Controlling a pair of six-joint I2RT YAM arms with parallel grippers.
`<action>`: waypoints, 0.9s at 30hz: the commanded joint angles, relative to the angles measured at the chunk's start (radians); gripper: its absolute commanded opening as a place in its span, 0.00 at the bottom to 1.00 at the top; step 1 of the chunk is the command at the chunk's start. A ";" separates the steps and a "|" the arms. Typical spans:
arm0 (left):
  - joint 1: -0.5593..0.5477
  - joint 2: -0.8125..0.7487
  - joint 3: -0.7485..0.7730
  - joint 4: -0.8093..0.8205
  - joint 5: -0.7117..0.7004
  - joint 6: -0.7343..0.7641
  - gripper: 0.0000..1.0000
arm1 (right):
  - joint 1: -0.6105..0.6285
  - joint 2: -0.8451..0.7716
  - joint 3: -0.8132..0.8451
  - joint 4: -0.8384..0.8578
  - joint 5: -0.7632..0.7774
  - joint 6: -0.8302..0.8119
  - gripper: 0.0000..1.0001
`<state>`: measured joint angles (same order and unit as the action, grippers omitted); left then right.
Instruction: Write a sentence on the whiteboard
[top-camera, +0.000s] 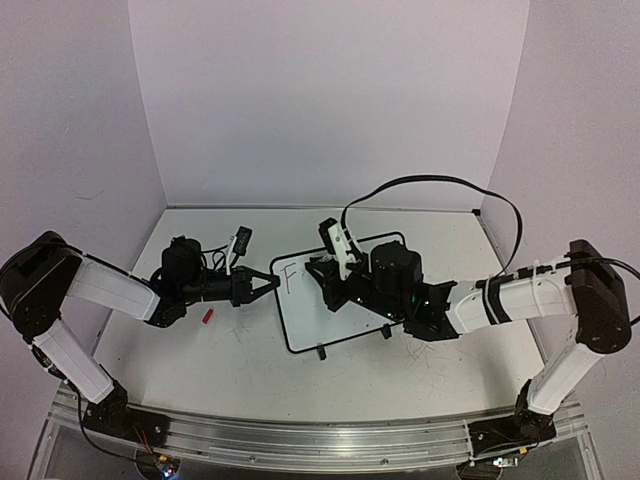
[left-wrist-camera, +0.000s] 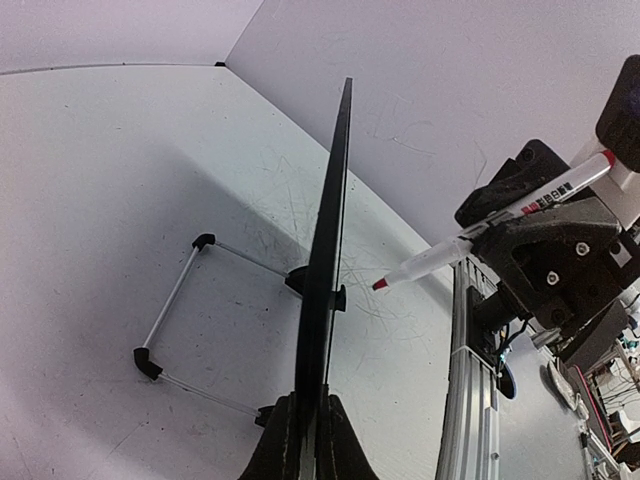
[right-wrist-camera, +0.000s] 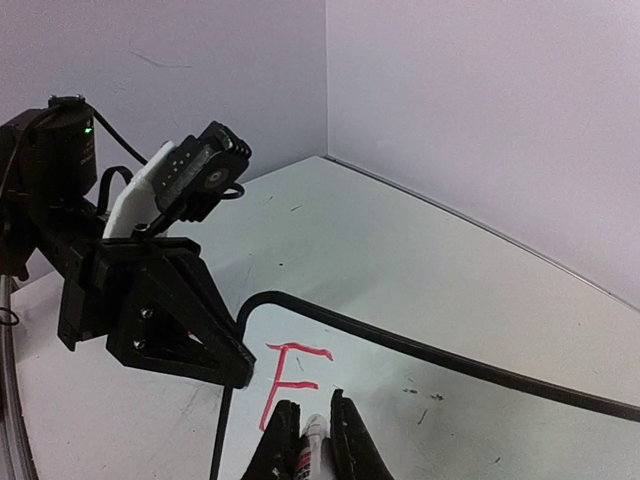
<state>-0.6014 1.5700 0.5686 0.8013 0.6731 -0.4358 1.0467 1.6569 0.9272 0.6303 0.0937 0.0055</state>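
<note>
1. The left arm (top-camera: 110, 285) has white boxy link shells joined by rounded black joint housings (top-camera: 30, 285).
2. The right arm (top-camera: 510, 297) has the same white-and-black build, with black straps banding its forearm.
3. A long glossy black cable (top-camera: 430, 180) loops out from the right wrist.
4. The left arm's jaws are matte black wedge-shaped plates dotted with small screw heads (right-wrist-camera: 145, 312).
5. Behind them is a black motor block with a small green light (right-wrist-camera: 88, 128) and a white bracket carrying a black camera module (right-wrist-camera: 190, 170).
6. The right arm's jaws are chunky black, with silver screw heads (left-wrist-camera: 575, 248).
</note>
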 joint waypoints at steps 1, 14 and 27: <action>-0.003 -0.027 0.029 -0.008 -0.015 0.033 0.00 | -0.008 0.025 0.034 0.023 -0.003 0.005 0.00; -0.003 -0.023 0.030 -0.010 -0.011 0.039 0.00 | -0.008 0.051 0.059 0.014 0.063 0.006 0.00; -0.003 -0.023 0.032 -0.012 -0.007 0.043 0.00 | -0.007 0.078 0.090 0.005 0.067 0.003 0.00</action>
<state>-0.6011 1.5700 0.5686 0.7956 0.6693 -0.4332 1.0397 1.7162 0.9691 0.6201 0.1452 0.0048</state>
